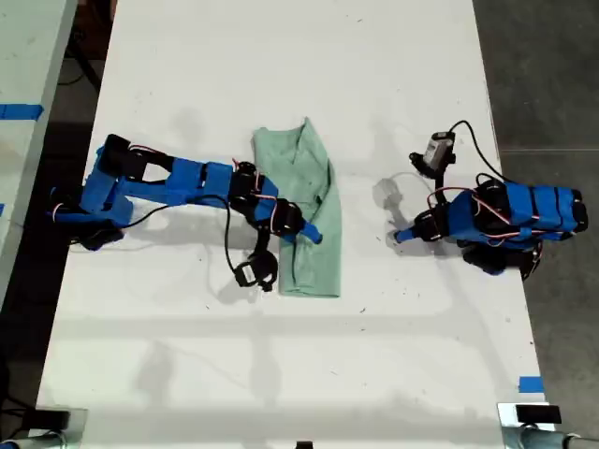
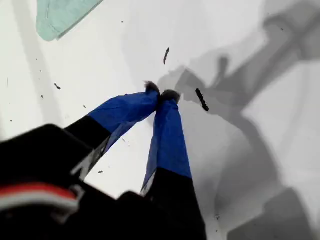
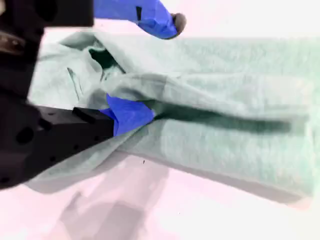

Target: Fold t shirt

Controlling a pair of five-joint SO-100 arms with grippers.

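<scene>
White table (image 1: 281, 56) holds everything. The t shirt (image 1: 304, 210) lies mid-table, already narrowed lengthwise, w/ the second gripper (image 1: 298, 224) right over it. In its wrist view one blue finger (image 3: 127, 114) is tucked under a raised fabric ridge, the other above and apart, so jaws part-open, fold loose between, not gripped. First gripper (image 2: 160, 95) sits well apart over bare table, tips touching, holding nothing, out of the way.
</scene>
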